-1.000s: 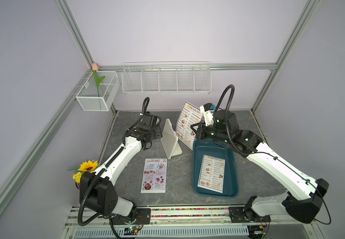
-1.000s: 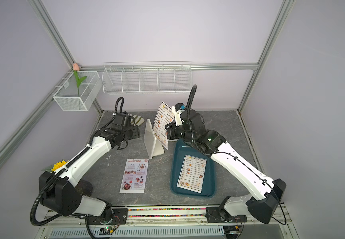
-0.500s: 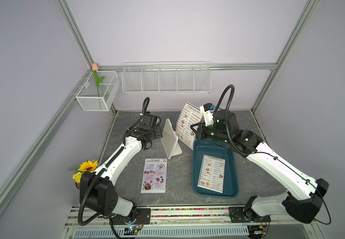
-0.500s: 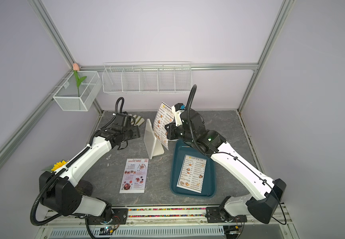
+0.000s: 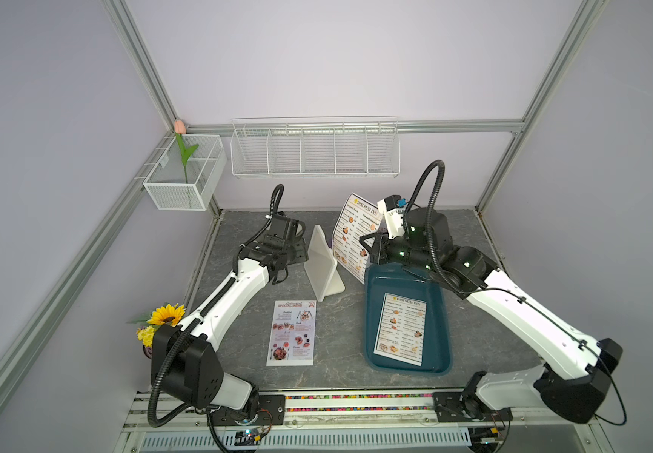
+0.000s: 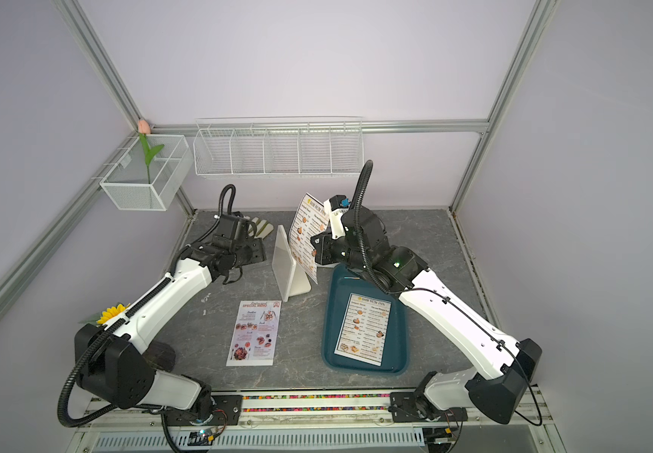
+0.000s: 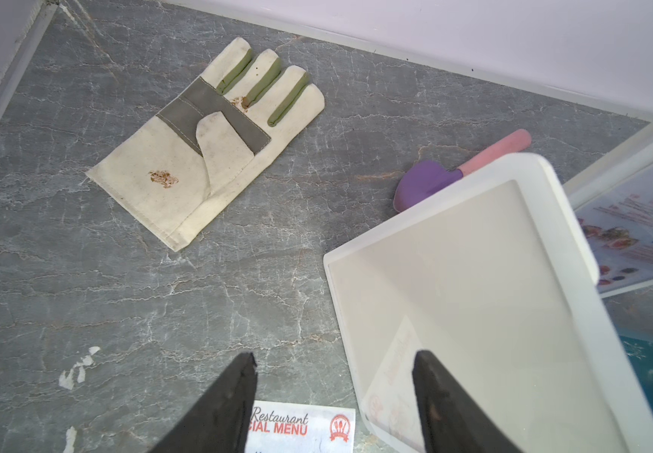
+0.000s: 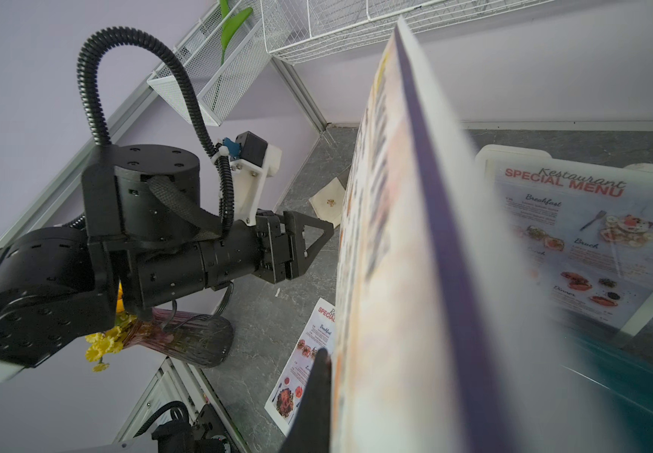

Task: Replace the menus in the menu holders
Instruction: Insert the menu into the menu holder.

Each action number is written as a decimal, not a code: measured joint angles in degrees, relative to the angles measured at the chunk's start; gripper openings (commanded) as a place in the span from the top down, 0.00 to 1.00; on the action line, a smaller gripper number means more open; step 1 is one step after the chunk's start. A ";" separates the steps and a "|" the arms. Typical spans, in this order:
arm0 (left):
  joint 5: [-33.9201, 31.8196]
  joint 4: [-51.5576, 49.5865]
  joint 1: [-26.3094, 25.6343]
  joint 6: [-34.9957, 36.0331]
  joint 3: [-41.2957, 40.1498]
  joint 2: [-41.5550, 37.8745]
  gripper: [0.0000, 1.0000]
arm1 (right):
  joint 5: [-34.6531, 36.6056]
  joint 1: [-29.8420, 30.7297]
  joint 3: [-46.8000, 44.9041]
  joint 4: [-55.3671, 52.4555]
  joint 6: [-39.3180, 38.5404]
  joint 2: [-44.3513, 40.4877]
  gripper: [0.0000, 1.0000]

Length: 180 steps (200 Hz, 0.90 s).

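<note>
White plastic menu holder point(image 5: 322, 266): at the centre of the frame in both top views, slanted face bare, no sheet inside.
White "DIM SUM INN" paper sheet point(image 5: 350, 231): held on edge just right of that holder, clear of the bench, not yet in any slot.
Right pincer point(image 5: 368, 247): clamped tight on the edge of the lifted sheet; one black finger point(image 8: 317, 376) pressed against the printed side in the right wrist view.
Left pincer point(image 7: 334, 357): jaws well apart, nothing between them, hovering just left of the bare holder, above the bench.
Second white plastic holder point(image 8: 489, 157): behind the lifted sheet, hidden in the top views; pinkish "SPECIAL MENU" sheet point(image 8: 583, 243) still inside it.
Loose pinkish "SPECIAL MENU" page point(image 5: 292, 338): flat on the grey stone-look bench point(image 5: 340, 345), lower centre of the frame; probably the one removed from the bare holder.
Dark teal rectangular tray point(image 5: 437, 325): lower right of centre, spare "DIM SUM INN" sheet point(image 5: 401, 333) lying flat in it.
Done, by the look of it: one holder emptied, one new sheet picked up.
Left to do: seating the held sheet, pulling the old sheet from the second holder, loading the spare sheet.
Progress, as a judgement: roughly a third through.
Off-task: pale work glove point(image 7: 207, 145) and purple spatula with pink handle point(image 7: 426, 184) near the back wall, untouched.
</note>
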 measured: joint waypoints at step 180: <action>-0.07 0.04 -0.07 0.02 0.00 0.00 0.33 | 0.52 0.00 0.02 -0.35 -0.07 0.46 0.93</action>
